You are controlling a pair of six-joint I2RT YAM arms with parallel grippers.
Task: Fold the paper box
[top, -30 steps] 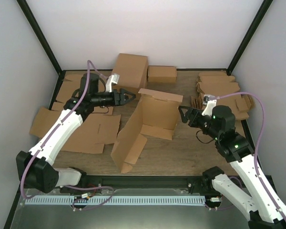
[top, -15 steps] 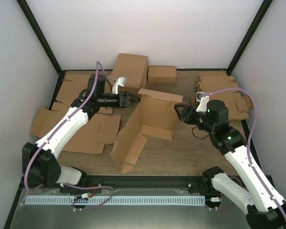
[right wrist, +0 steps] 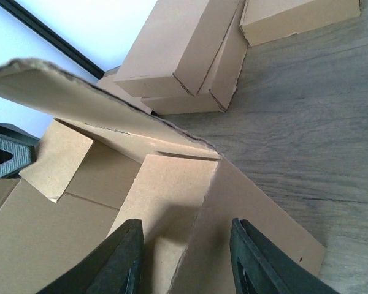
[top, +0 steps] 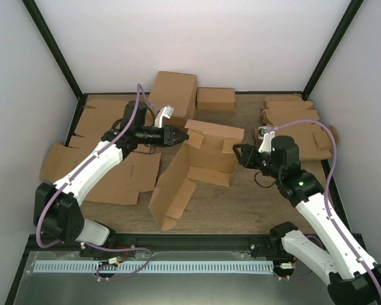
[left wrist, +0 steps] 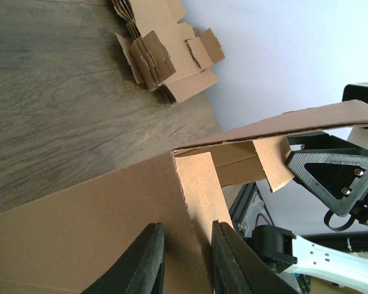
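The paper box (top: pixel 200 166) is a large brown cardboard blank, half raised in the middle of the table, with its back wall up and a long panel sloping toward the front. My left gripper (top: pixel 183 136) is at its back-left corner. In the left wrist view the left gripper (left wrist: pixel 185 236) has narrow jaws straddling the seam between wall and side flap (left wrist: pixel 199 184); whether the pads press it does not show. My right gripper (top: pixel 237 152) is at the back-right corner. There the right gripper (right wrist: pixel 185 245) is part shut, with flap (right wrist: pixel 165 190) and wall edge between its fingers.
Flat cardboard blanks (top: pixel 95 171) cover the table's left side, and a stack of notched blanks (top: pixel 298 121) lies at the back right. Two folded boxes, a long box (top: pixel 174 92) and a small box (top: pixel 216 98), sit at the back. The enclosure walls stand close.
Both grippers have moved inward onto the box's back corners and their jaws have narrowed. The side flaps have swung inward in front of the back wall.
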